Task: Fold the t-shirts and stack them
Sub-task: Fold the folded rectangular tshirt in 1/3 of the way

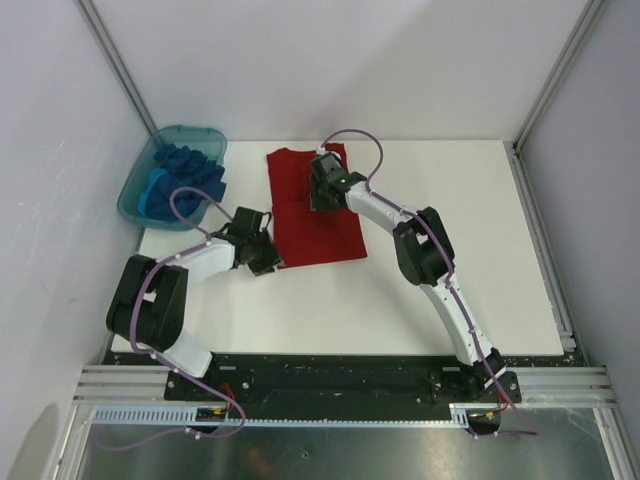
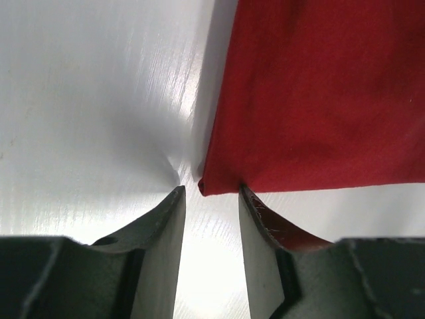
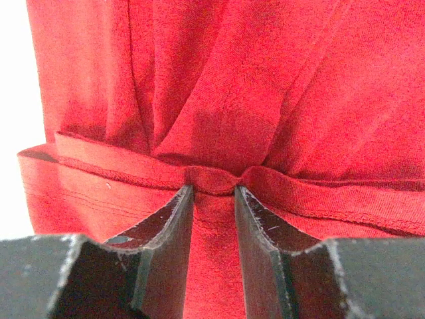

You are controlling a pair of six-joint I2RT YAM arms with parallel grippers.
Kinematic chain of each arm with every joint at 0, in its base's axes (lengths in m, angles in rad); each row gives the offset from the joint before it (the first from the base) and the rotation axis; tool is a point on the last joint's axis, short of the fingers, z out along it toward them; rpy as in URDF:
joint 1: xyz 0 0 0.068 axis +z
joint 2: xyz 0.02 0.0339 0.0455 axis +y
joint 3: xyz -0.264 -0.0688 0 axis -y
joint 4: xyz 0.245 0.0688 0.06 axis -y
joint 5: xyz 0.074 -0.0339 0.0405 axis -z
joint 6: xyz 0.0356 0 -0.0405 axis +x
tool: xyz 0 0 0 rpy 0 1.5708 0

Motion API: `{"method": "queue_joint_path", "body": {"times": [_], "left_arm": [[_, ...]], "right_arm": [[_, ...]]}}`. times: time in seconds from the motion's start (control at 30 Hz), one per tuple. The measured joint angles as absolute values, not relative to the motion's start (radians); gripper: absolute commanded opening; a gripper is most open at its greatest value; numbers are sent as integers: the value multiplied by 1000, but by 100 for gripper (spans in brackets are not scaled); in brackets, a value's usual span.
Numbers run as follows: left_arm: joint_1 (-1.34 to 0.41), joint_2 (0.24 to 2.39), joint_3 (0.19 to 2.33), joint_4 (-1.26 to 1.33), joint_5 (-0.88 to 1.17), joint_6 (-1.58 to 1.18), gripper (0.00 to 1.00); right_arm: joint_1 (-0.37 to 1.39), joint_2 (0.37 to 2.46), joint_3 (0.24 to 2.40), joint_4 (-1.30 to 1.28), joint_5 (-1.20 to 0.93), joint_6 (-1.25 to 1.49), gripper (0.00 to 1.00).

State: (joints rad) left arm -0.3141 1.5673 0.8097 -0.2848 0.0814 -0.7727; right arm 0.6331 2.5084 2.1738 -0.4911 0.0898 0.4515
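Right jaws part open at red t-shirt (image 3: 265,86) hem, blue t-shirts (image 1: 188,172) only overhead

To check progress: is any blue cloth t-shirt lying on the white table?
No, the blue t-shirts all lie bunched inside the translucent teal plastic tub.

Place: robot lab test cell.
Enclosure: plain white panels (image 1: 350,60) on three sides, framed by aluminium posts (image 1: 115,60).
Worktop: white table (image 1: 330,310).
Mounting: black plate (image 1: 340,372) along the table's near edge, where I am bolted; slotted aluminium rails (image 1: 120,383) beneath.
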Motion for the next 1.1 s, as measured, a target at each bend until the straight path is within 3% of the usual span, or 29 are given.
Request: {"method": "queue_joint_path", "body": {"times": [0.2, 0.43, 1.1], "left_arm": [[-318, 1607, 819, -243, 86, -798, 31], [-330, 1619, 817, -224, 81, -837, 2], [-282, 1405, 641, -252, 64, -837, 0]], "right_arm": [[633, 2508, 2173, -492, 89, 452, 37], [627, 2507, 2173, -493, 89, 459, 36], [689, 2442, 2131, -527, 128, 471, 33]]}}
